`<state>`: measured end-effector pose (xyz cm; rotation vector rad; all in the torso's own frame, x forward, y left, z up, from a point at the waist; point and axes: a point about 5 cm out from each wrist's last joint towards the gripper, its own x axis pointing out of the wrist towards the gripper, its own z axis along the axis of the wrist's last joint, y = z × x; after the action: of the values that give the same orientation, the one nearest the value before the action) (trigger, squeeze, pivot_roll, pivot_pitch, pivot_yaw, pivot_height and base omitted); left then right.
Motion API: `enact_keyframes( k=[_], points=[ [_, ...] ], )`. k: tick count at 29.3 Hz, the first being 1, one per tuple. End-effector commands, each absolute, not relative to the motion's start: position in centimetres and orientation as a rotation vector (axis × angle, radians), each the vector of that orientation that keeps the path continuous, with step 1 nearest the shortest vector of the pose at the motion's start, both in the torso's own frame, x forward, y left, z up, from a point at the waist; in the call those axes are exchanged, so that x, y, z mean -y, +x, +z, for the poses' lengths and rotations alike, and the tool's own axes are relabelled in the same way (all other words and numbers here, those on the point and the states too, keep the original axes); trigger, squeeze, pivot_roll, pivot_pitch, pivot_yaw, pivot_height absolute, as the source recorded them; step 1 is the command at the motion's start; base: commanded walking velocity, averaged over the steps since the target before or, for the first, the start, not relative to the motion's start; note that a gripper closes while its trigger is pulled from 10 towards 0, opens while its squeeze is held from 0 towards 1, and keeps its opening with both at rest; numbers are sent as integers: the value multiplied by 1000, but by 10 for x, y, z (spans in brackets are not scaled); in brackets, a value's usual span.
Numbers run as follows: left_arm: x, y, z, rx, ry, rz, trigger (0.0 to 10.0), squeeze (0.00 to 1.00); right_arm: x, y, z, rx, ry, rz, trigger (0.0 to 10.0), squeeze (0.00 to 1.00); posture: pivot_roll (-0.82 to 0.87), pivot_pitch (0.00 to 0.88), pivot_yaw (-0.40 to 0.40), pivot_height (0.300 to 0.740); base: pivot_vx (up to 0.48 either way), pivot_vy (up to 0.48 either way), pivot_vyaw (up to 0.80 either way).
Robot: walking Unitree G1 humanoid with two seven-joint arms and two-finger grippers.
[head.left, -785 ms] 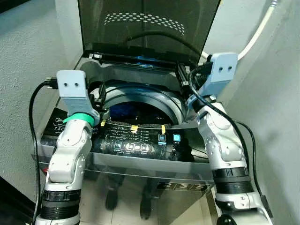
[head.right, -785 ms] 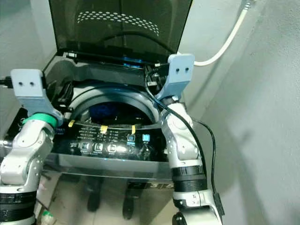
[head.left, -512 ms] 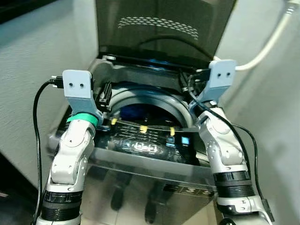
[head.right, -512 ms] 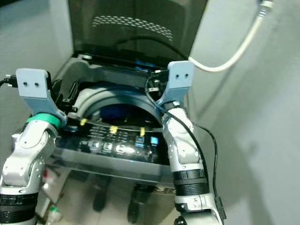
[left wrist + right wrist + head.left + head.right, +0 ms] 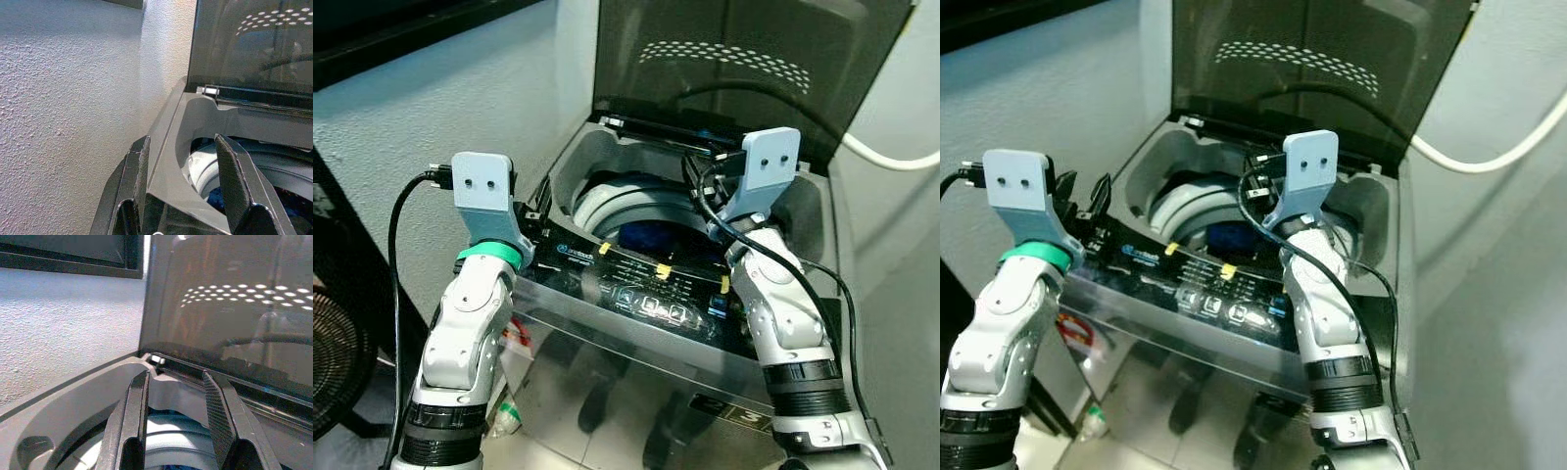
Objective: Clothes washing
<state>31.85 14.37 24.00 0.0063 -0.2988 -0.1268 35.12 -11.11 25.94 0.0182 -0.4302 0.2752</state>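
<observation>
Washing machine (image 5: 607,382) fills the frame's centre, lid (image 5: 754,59) raised at the top. The left gripper (image 5: 183,186) and right gripper (image 5: 176,421), fingers apart and empty, hover, the left at the machine's left edge, the right over its drum (image 5: 626,201), where blue clothes (image 5: 646,235) lie; the control panel (image 5: 656,304) sits just below.

White hose (image 5: 891,159) along textured wall (image 5: 460,108)
</observation>
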Motion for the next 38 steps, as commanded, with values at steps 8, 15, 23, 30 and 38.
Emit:
enact_keyframes(
  k=[8,15,23,30,38],
  points=[
    [-140,316,231,256,15,-152,10000,0,117,351,250,399,-16,262,10000,0,65,23,-32,740,0,0,800],
    [-138,316,229,242,17,-159,10000,0,124,352,247,386,-30,244,10000,0,60,27,-33,740,0,0,800],
    [-137,317,226,225,25,-165,10000,0,126,352,246,380,-37,233,10000,0,57,28,-32,740,0,0,800],
    [-135,316,224,212,29,-185,10000,0,133,354,243,364,-42,203,10000,0,60,32,-30,740,0,0,800],
    [-131,314,222,213,36,-223,10000,0,146,355,236,340,-35,183,10000,0,65,23,-36,740,0,0,800]
  ],
)
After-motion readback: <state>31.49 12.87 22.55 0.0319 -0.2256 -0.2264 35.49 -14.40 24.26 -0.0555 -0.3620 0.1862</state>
